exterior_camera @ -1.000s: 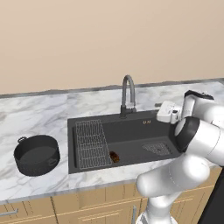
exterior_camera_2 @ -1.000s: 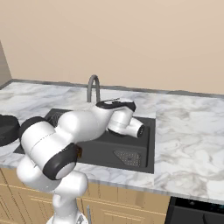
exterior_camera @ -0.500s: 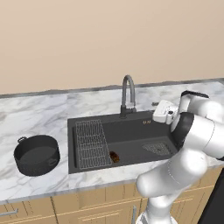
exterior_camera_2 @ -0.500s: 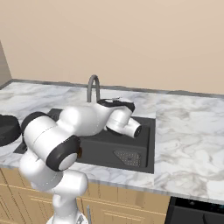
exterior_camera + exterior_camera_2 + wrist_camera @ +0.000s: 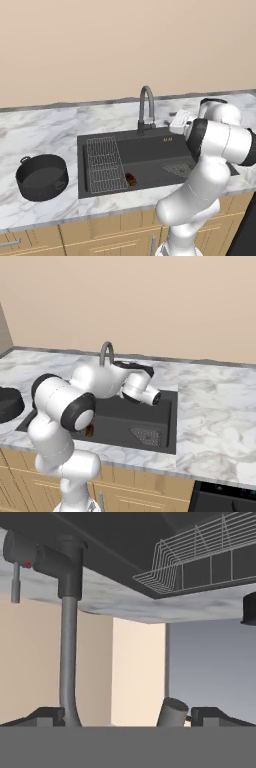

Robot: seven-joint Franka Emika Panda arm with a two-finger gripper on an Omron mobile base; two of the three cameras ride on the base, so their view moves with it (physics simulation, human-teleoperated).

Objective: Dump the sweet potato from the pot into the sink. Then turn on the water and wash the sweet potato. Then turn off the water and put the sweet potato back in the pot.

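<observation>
The sweet potato (image 5: 131,179) lies on the floor of the dark sink (image 5: 150,150), beside the wire rack (image 5: 105,164); in the right base view the sweet potato (image 5: 90,430) peeks out from behind my arm. The dark pot (image 5: 41,176) stands on the counter left of the sink. My hand (image 5: 179,121) hovers over the sink's right part, just right of the gooseneck faucet (image 5: 146,107). The rolled hand view looks straight at the faucet (image 5: 67,637). My gripper (image 5: 130,719) is open with nothing held. The spout's end (image 5: 172,712) shows between the fingertips. No water is visible.
A marble counter (image 5: 45,130) surrounds the sink, with a beige wall behind. The drain strainer (image 5: 146,435) sits in the basin's right part. The faucet's lever (image 5: 17,567) hangs beside its base. Wooden cabinet fronts (image 5: 100,240) run below the counter.
My hand has shifted a little left, closer to the faucet, and the forearm has swung with it. The jaws stayed open. Sweet potato and pot have not moved.
</observation>
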